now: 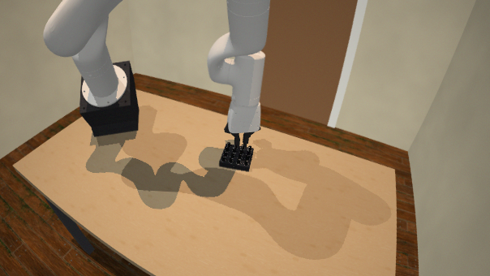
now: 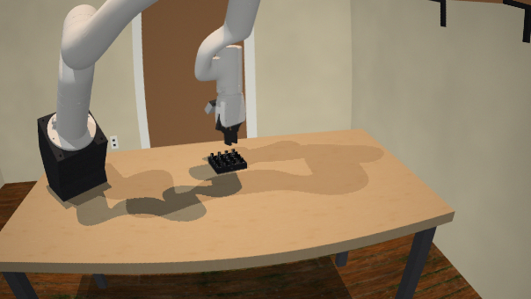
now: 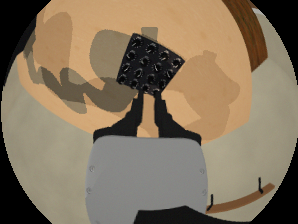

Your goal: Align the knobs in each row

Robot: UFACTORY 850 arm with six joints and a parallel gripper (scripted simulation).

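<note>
The black knob box (image 1: 234, 166) (image 2: 232, 169) (image 3: 141, 52) stands flat on the table, with four rows of four black knobs on top. In the wrist view it is turned at an angle, one corner near the fingertips. My gripper (image 1: 241, 146) (image 2: 230, 143) (image 3: 149, 97) is partly open, with a narrow gap and nothing between its fingers. It points down and hangs above the box, the fingertips clear of the knobs in the exterior view. The knobs' white lines and the printed names are too small to read, and I cannot make out the socket.
The wooden table (image 1: 186, 227) (image 2: 281, 229) carries the arm's black base (image 1: 111, 119) (image 2: 81, 171) at its left end. Broad arm shadows fall around the box. A brown door (image 1: 308, 61) (image 2: 189, 79) and walls stand behind the table's far edge.
</note>
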